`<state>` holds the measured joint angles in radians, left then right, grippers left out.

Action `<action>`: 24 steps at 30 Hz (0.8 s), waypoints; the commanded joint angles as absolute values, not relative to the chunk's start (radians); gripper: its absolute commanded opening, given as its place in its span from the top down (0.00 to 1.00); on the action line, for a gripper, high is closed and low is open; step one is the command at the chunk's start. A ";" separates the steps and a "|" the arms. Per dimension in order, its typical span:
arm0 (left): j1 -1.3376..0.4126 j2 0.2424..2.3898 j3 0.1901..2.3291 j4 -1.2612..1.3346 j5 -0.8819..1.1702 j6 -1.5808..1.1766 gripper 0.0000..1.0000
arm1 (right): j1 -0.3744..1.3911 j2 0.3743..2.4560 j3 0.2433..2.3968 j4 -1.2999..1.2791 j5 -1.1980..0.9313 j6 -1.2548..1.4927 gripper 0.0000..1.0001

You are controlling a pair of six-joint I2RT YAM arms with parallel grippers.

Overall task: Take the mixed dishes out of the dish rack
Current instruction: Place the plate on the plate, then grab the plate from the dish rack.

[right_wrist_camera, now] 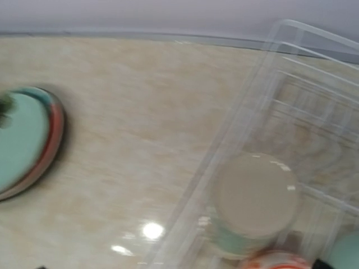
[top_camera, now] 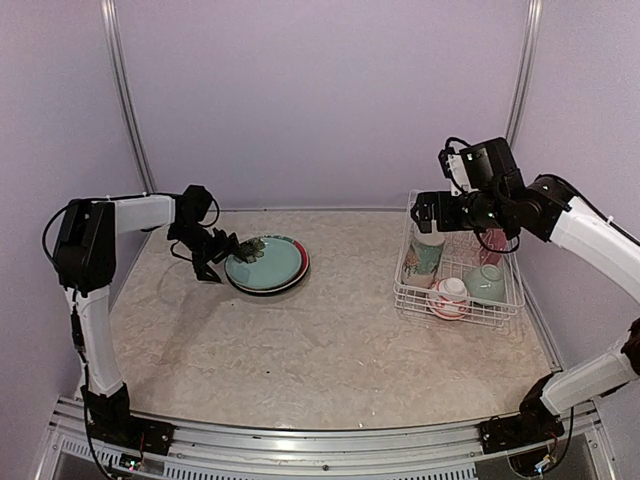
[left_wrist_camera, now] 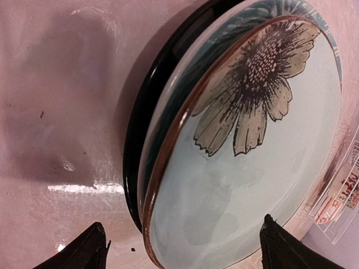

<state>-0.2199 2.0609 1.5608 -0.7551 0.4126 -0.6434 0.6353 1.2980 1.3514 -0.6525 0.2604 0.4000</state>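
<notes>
Dish rack: white wire-grid basket [top_camera: 400, 283] standing on the beige marbled counter [top_camera: 320, 360].
In the rack: tall cream patterned mug [top_camera: 427, 258] upright at the left side; small white-pink bowl [top_camera: 449, 297] at the near side; small mint green bowl [top_camera: 487, 283] just right of it.
Out of the rack: light teal ceramic plate with a flower print [top_camera: 262, 262] lying on a red-teal plate with black rim [top_camera: 302, 262], flat on the counter well left of the rack.
Left tool [top_camera: 218, 252]: at the plates' edge farthest from the rack; fingers spread wide, teal rim between them, gripping nothing.
Right tool [top_camera: 425, 212]: above the rack's left side, over the mug; open wide, empty.
</notes>
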 commanded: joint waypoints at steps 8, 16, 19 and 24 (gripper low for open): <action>-0.249 1.810 1.400 -0.733 0.361 -0.593 0.01 | 0.509 1.502 1.409 -0.673 0.410 0.239 0.00; -0.291 1.676 1.543 -0.872 0.369 -0.571 0.01 | 0.332 1.735 1.797 -1.060 0.514 0.322 0.00; -0.328 1.646 1.554 -0.863 0.379 -0.532 0.01 | 0.322 1.777 1.874 -1.115 0.541 0.368 0.00; -0.364 1.570 1.548 -0.864 0.304 -0.517 0.01 | 0.287 1.805 1.883 -1.074 0.660 0.411 0.00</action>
